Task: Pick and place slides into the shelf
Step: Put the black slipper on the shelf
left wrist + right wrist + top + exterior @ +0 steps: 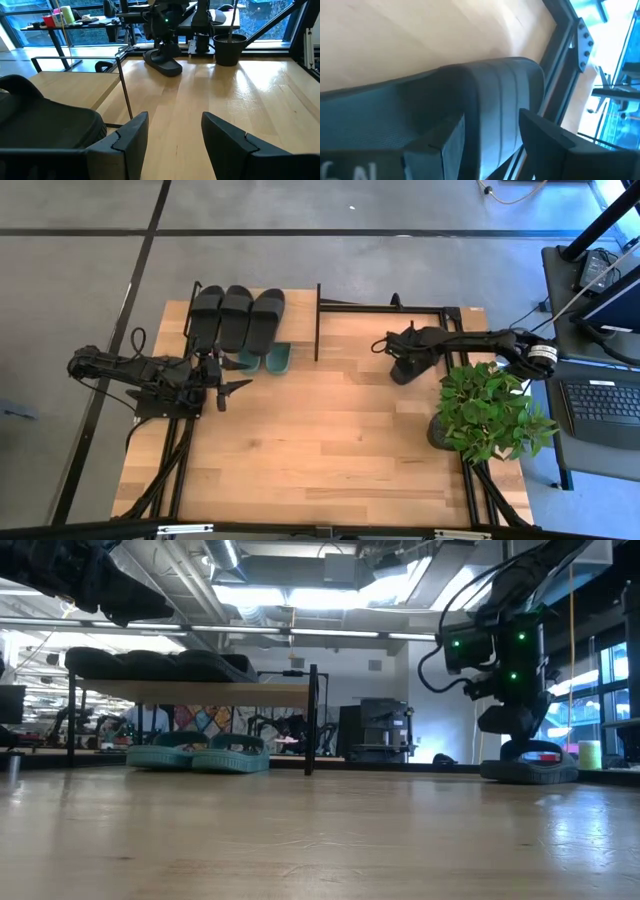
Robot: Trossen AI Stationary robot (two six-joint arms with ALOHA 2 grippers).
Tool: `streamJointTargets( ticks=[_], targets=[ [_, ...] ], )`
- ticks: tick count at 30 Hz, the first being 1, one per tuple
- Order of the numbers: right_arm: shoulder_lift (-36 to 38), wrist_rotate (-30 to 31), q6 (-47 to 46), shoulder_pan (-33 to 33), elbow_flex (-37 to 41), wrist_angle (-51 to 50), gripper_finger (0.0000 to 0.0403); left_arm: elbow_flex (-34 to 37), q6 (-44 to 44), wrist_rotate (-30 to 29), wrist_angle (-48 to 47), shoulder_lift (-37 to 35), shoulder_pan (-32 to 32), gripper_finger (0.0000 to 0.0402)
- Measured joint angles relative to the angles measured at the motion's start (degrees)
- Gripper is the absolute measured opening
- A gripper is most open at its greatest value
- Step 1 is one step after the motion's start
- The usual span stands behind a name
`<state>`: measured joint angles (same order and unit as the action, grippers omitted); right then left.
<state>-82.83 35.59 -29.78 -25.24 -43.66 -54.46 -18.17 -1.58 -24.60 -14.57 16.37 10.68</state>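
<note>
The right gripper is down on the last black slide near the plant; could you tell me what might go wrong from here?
The right gripper straddles the black slide with fingers apart; closing on the soft edge could slip. The plant stands close by, so a wide swing may brush it. The shelf top already holds three black slides, leaving one narrow spot.

Black and green slides on pale wood

We see four black slides point(238, 317), two sage-green slides point(266, 359), a leafy green plant point(490, 410), and a light wood table point(330, 440).
</note>
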Motion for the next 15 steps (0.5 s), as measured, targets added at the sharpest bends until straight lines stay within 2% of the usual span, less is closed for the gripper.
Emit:
streamJointTargets(
  ticks=[8,15],
  targets=[
    [0.0,0.0,0.2,-2.4,0.0,-0.1,0.0183,0.0,0.0,0.0,0.0,0.0,0.0,0.0176],
    [0.0,-0.4,0.3,-3.0,0.0,0.1,0.0129,0.0,0.0,0.0,-0.4,0.0,0.0,0.0176]
  ],
)
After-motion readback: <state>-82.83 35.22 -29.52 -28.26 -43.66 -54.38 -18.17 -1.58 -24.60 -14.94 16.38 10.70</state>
